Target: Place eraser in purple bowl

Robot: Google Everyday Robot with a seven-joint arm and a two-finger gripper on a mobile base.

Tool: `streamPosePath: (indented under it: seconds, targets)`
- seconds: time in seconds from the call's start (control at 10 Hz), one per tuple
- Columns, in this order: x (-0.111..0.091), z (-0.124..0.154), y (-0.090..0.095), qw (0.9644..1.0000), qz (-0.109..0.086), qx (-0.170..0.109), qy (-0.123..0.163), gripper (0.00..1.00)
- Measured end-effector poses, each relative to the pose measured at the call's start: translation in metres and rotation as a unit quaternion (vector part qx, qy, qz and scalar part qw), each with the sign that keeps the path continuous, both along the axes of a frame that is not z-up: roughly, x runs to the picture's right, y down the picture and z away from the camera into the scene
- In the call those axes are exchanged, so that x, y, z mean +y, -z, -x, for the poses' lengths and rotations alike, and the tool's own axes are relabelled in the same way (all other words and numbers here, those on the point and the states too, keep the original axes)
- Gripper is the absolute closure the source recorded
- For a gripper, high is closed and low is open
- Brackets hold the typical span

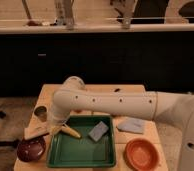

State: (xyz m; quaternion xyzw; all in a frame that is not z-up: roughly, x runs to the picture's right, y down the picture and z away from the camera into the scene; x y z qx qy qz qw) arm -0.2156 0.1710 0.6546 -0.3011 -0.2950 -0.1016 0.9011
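We are watching the gripper (55, 126) hanging low at the end of the white arm (110, 104), over the left rim of the green tray (80, 159), near the tip of the yellow corn cob (70, 132). The arm's own wrist is covering it, so we cannot tell whether it is spread or pressed together, or whether it is pinching anything.

We are judging the main risk, if it is empty, to be a wrong grab. The corn cob is lying just beside the gripper at about three o'clock, and a descent from here could close on it instead. A second risk is a nudge: the eraser (36, 131) is close to the table's left edge, and a low sideways sweep could push it against the tray wall. A third is a release that lands short, since the purple bowl (31, 149) is shallow and near the front corner.

The eraser is seen against the wooden table (97, 90), outside the tray, at about nine o'clock from the gripper and near it; we cannot tell if they are touching. The purple bowl is lying at about six o'clock from the eraser, just beside it, and at about seven o'clock from the gripper.
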Motion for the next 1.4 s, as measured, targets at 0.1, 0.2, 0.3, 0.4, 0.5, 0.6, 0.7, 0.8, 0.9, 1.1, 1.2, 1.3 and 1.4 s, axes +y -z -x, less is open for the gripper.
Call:
streamPosePath:
  seconds: [0.1,0.2,0.3,0.4,0.5,0.6,0.7,0.8,0.9,1.1,1.2,1.3,1.4]
  targets:
    - [0.011,0.01,0.004,0.9997,0.001,-0.011,0.02,1.0]
    - [0.018,0.015,0.004,0.9994,0.004,-0.016,0.032,1.0]
    - [0.023,0.016,0.002,0.9991,0.007,-0.017,0.038,1.0]
    - [0.03,0.019,-0.002,0.9987,0.012,-0.018,0.046,1.0]
    - [0.037,0.025,-0.007,0.9982,0.018,-0.02,0.054,1.0]
    - [0.041,0.028,-0.012,0.9978,0.023,-0.02,0.059,1.0]
    - [0.046,0.029,-0.019,0.9975,0.029,-0.017,0.062,1.0]
    - [0.049,0.032,-0.024,0.9971,0.035,-0.015,0.067,1.0]
    - [0.052,0.034,-0.027,0.9967,0.037,-0.014,0.071,1.0]
    - [0.053,0.038,-0.034,0.9963,0.04,-0.009,0.076,1.0]
    - [0.052,0.038,-0.037,0.9962,0.04,-0.004,0.077,1.0]
    - [0.052,0.039,-0.04,0.9961,0.038,0.002,0.079,1.0]
    - [0.051,0.041,-0.042,0.996,0.035,0.006,0.082,1.0]
